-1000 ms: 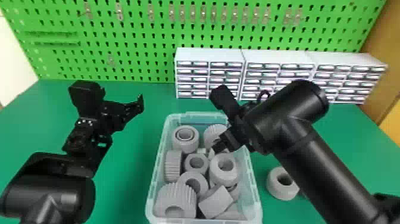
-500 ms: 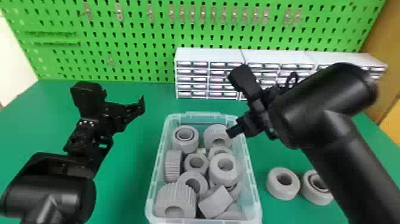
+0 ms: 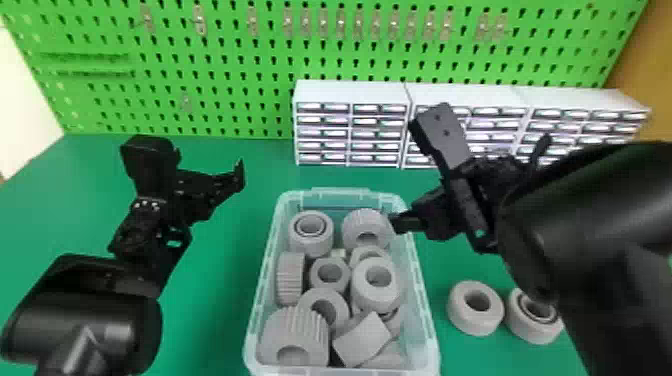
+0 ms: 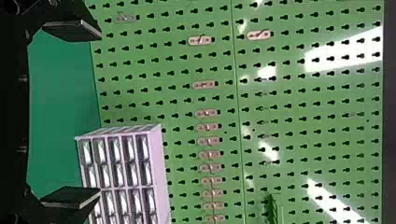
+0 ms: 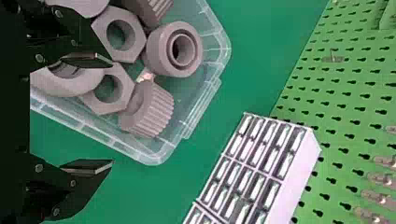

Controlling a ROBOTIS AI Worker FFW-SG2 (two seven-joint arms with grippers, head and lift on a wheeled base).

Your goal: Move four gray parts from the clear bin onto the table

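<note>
Pegboard (image 4: 303, 107): you had chunky white glare patches all over it in the left wrist view
Table (image 3: 210, 310): you got bright, pretty even light there
Wall (image 3: 15, 110): nearly blown out at your head view's left edge
Drawer units (image 3: 350, 90): tons of little white glints for you
Gray parts (image 3: 376, 297): your holes went shadowy
Left arm (image 3: 105, 327): you caught a soft sheen

A clear bin (image 3: 340, 192) stands on a green table (image 3: 215, 280), with two gray ring-shaped parts (image 3: 462, 325) lying near its right side and white drawer cabinets (image 3: 350, 90) lined up beyond.
</note>
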